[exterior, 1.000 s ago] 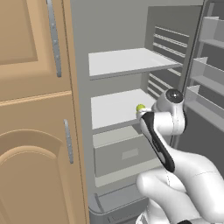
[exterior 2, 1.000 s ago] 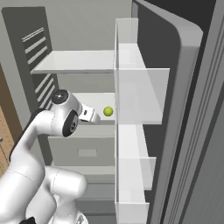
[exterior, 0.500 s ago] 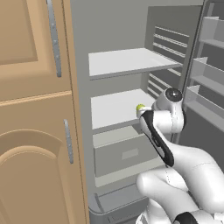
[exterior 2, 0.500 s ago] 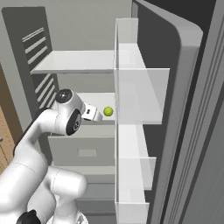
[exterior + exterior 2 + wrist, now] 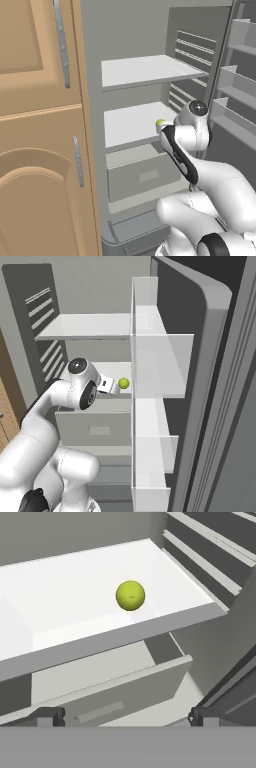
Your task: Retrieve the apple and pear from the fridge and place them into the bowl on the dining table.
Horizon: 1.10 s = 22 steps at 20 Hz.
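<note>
The fridge (image 5: 140, 75) stands open. A round yellow-green fruit (image 5: 130, 595), with no clear long axis, sits upper centre near the shelf's (image 5: 75, 607) front edge, bare shelf around it. The gripper (image 5: 127, 716) hangs below with fingers spread wide, holding nothing.

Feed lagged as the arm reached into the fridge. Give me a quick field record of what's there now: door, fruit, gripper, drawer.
fridge door: open, door bins on the right
fruit: one round yellow-green fruit on the middle shelf, near its front edge; apple or pear, cannot tell
gripper: open, holding nothing, short of the fruit
drawer: grey drawer below that shelf, pulled slightly out
upper shelf: bare
</note>
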Tool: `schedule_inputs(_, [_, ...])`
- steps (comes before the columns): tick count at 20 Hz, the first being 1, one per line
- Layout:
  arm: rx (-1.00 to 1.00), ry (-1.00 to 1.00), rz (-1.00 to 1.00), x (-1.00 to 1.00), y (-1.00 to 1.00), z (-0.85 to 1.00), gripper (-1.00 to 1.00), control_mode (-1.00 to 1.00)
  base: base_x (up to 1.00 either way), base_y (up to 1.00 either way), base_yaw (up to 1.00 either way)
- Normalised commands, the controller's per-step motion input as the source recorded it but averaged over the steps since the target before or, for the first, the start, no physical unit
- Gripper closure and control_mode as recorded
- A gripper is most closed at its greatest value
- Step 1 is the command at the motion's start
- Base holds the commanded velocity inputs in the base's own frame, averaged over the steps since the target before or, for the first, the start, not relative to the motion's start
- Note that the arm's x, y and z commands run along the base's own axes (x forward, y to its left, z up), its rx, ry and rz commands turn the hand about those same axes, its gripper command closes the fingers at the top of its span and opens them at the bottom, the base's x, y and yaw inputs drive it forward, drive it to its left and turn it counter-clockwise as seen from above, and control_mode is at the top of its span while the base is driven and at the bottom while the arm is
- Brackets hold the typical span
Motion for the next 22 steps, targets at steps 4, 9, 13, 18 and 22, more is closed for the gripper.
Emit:
schedule_inputs(4, [0.0,0.0,0.0,0.19,-0.01,0.0,-1.0,-1.0,0.0,0.0,0.0])
schedule_inputs(9, [0.0,0.0,0.0,0.19,-0.01,-0.01,-1.0,-1.0,0.0,0.0,0.0])
schedule_inputs(13, [0.0,0.0,0.0,0.14,-0.04,-0.02,-1.0,-1.0,0.0,0.0,0.0])
schedule_inputs(18, [0.0,0.0,0.0,0.08,-0.08,-0.05,-1.0,-1.0,0.0,0.0,0.0])
schedule_inputs(22, [0.0,0.0,0.0,0.13,-0.06,-0.04,-1.0,-1.0,0.0,0.0,0.0])
